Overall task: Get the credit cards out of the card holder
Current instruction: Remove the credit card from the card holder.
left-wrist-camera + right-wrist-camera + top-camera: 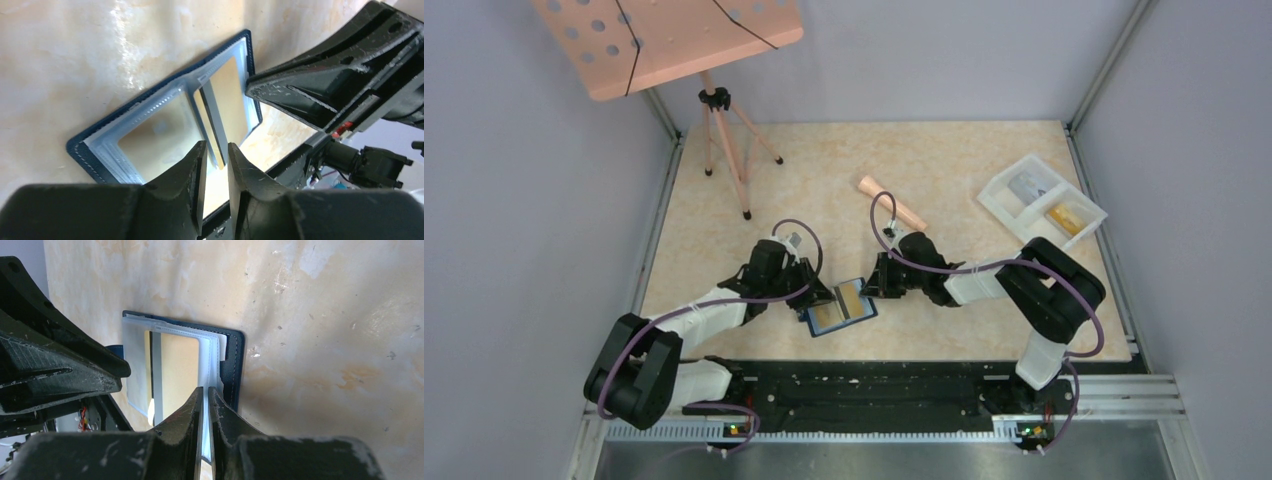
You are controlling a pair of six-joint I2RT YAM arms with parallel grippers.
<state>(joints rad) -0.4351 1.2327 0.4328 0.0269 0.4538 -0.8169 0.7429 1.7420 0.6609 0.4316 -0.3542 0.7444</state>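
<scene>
The navy card holder (839, 306) lies open on the table between both grippers. Its pale blue pockets (150, 107) show tan-gold cards (231, 97) on both halves. One thin card (212, 117) with a grey edge stands up along the middle fold, and its near end reaches between the fingers of my left gripper (216, 147), which are a little apart around it. My right gripper (206, 392) is shut on the clear pocket edge of the card holder (232, 360) at its right side, pinning it. Each gripper shows in the other's wrist view.
A white two-compartment tray (999, 197) stands at the back right, with a grey card (1027, 185) and a gold card (1069, 216) in it. A peach cylinder (892, 202) lies behind the right gripper. A tripod stand (724, 130) stands at the back left.
</scene>
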